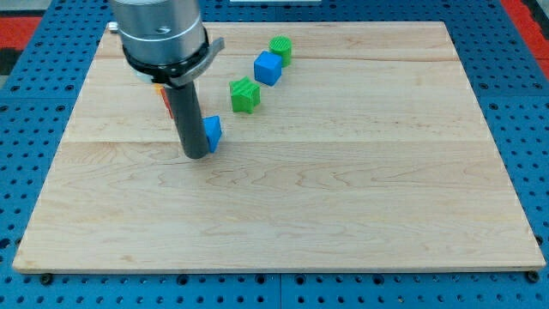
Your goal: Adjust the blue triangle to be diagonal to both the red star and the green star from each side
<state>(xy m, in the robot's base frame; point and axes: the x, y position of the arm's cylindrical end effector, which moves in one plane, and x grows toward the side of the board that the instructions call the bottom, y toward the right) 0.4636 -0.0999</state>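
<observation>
Currently, operator, your fingerless tip (196, 155) touches the blue triangle (213, 133) at its three o'clock, the green star (244, 94) at one; an off-centre shove risks slippage.

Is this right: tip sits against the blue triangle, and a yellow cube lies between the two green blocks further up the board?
Not quite. The cube between the two green blocks is blue, not yellow: the blue cube lies between the green star and the other green block, as the camera view shows. The rest holds: my tip sits against the blue triangle, on its left in the view.
</observation>
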